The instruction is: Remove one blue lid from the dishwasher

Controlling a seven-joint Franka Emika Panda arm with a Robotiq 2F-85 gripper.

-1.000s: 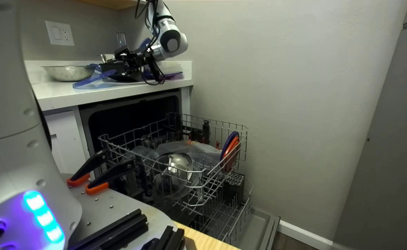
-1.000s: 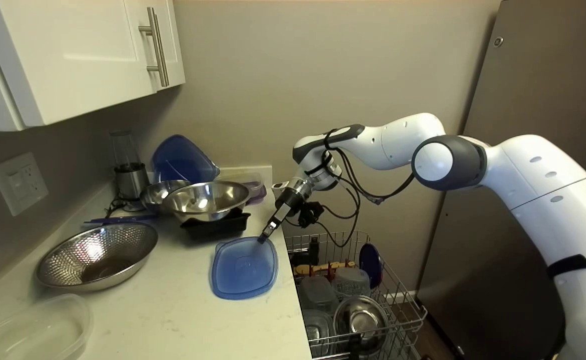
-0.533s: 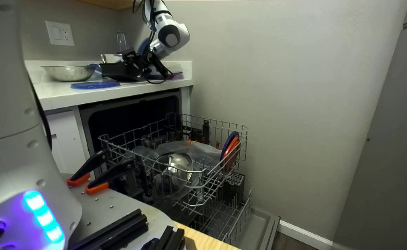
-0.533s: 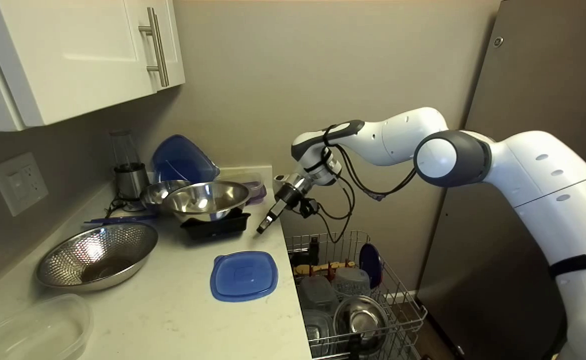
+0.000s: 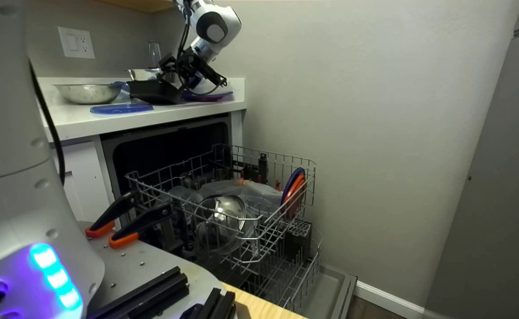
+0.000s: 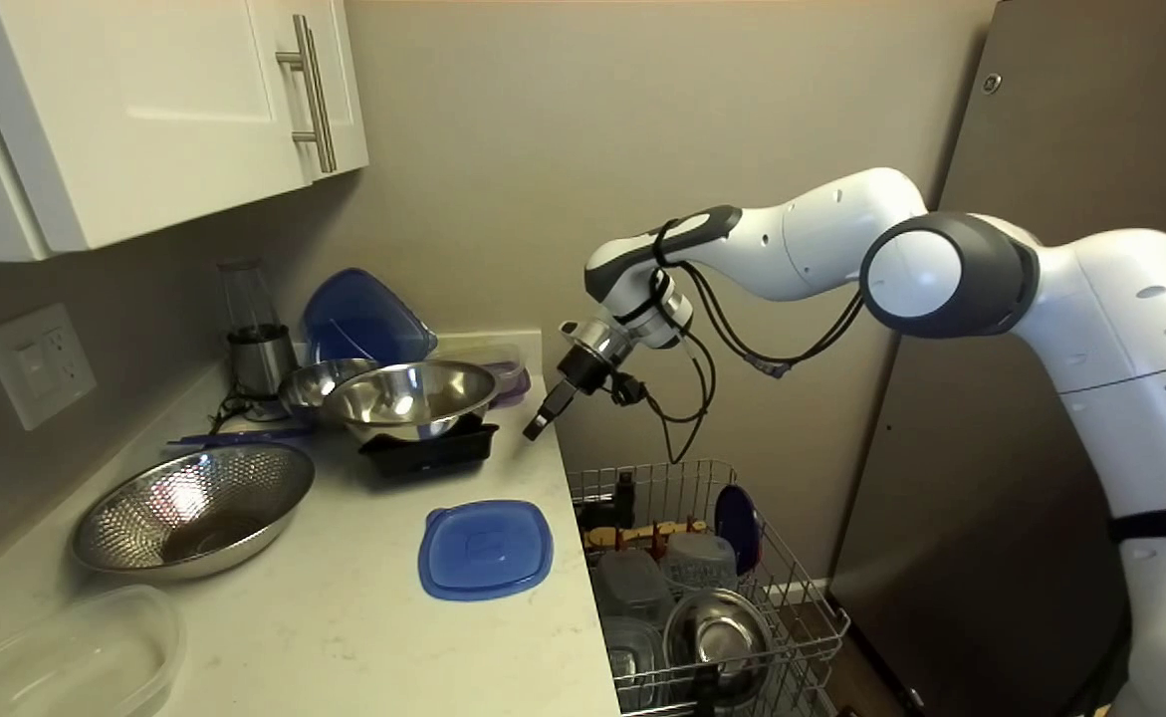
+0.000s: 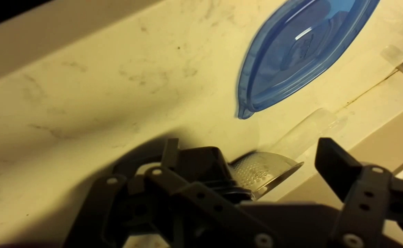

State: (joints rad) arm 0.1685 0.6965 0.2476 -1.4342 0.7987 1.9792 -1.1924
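Observation:
A translucent blue lid (image 6: 486, 550) lies flat on the white counter near its edge above the dishwasher. It also shows in an exterior view (image 5: 122, 109) and at the top of the wrist view (image 7: 301, 55). My gripper (image 6: 535, 430) is above the counter, beyond the lid and beside the black tray, not touching the lid. In the wrist view my gripper (image 7: 247, 146) has its fingers wide apart with nothing held between them. The dishwasher's upper rack (image 5: 249, 219) is pulled out. A dark blue round lid (image 5: 291, 186) stands in it against an orange one (image 5: 301, 189).
A black tray (image 6: 428, 454) with a steel bowl (image 6: 413, 398) stands close beside my gripper. A steel colander (image 6: 194, 508) and a clear container (image 6: 75, 652) are on the counter. A large blue lid (image 6: 363, 319) leans at the back. A cabinet (image 6: 164, 110) hangs above.
A second ago my gripper held the blue lid's far edge tilted up. The lid was let go and now lies flat. My gripper has moved up and away from it.

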